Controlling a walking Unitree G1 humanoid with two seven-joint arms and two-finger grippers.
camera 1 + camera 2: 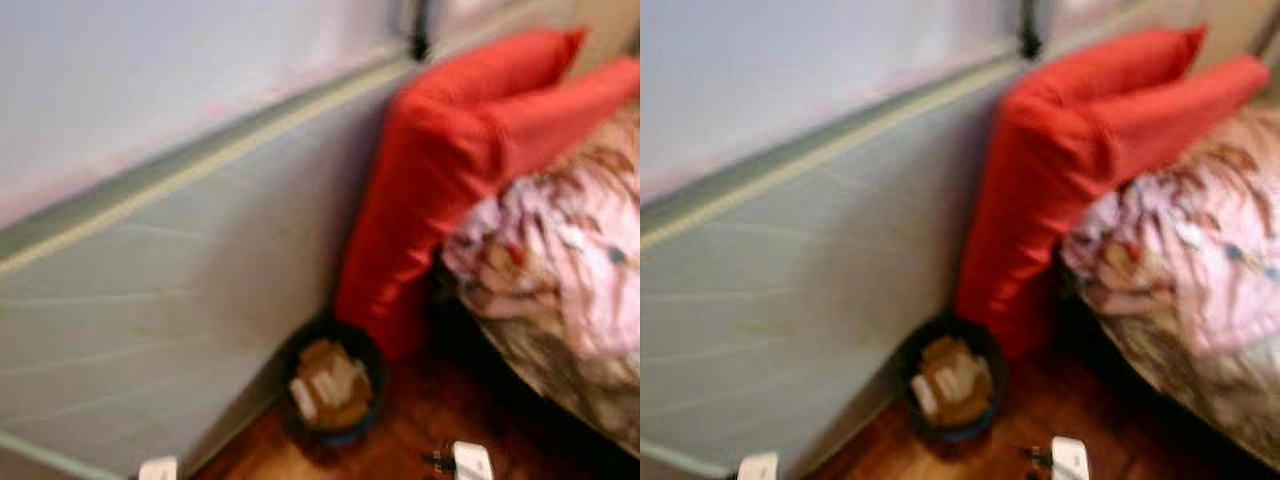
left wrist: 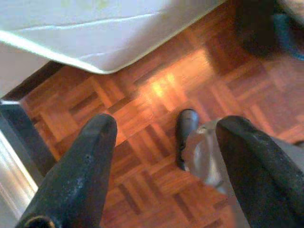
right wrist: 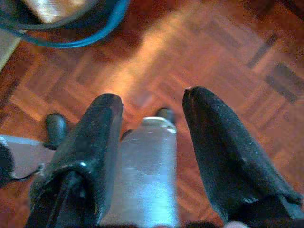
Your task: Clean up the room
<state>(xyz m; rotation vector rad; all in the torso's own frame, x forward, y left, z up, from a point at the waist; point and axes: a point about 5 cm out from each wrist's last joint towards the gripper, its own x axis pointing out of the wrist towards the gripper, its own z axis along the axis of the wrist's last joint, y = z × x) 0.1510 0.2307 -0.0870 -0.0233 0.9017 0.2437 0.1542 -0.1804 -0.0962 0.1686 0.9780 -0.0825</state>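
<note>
Left eye view, blurred, gives us a dark bin [image 1: 333, 388] holding brown scraps on the parquet floor [image 1: 420, 420], at the foot of a red cushion [image 1: 440, 170] leaning between the pale wall panel [image 1: 150, 300] and a bed's floral cover [image 1: 560, 250]. Our left claw [image 2: 164, 156] and right claw [image 3: 152, 128] both hang spread wide over bare parquet, holding nothing.

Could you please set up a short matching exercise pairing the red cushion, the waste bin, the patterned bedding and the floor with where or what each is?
Things:
1. red cushion
2. waste bin
3. patterned bedding
4. floor

Descriptions:
A. wooden parquet
B. on the floor by the wall, holding scraps
C. upright between wall and bed
D. pink, on the bed at right

Pairs: 1-C, 2-B, 3-D, 4-A
</note>
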